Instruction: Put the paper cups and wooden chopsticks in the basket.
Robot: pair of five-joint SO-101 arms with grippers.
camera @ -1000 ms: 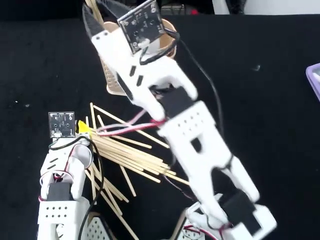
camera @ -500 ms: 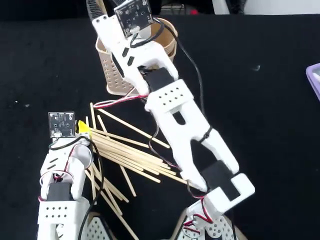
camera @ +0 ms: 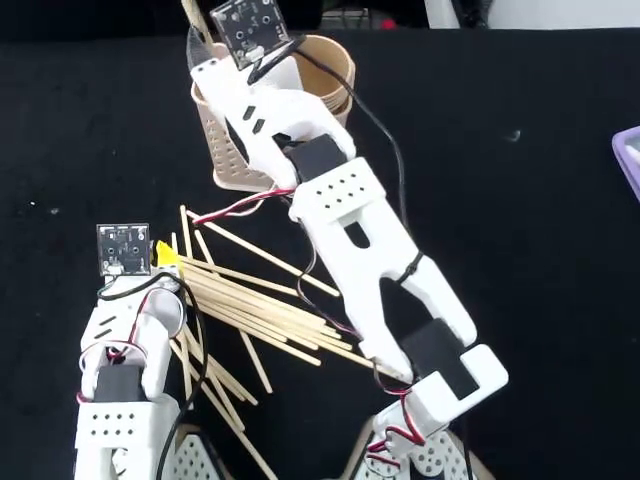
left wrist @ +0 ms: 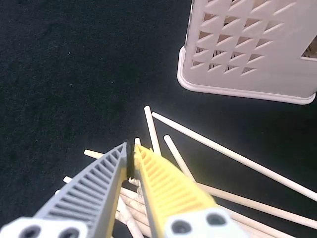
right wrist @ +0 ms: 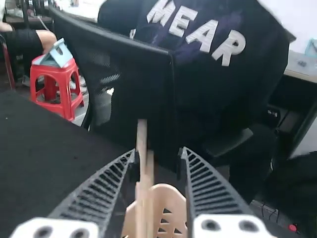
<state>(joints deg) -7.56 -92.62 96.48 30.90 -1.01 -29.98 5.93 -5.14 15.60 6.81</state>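
Releasing wooden chopsticks (right wrist: 142,148) into basket (camera: 226,152) holding paper cup (camera: 335,70); right pincer (right wrist: 158,152) standing parted above it. Left pincer (left wrist: 130,148) resting closed over loose chopsticks (camera: 260,300) on table (camera: 520,250); likely needing opening, then gripping a bundle.

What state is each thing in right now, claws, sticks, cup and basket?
basket: upright, holding the paper cup.
paper cup: open end up.
right gripper: open, over the basket.
upright chopsticks: between its jaws, against one.
left gripper: shut, low over the loose chopsticks.
loose chopsticks: scattered flat on the table.
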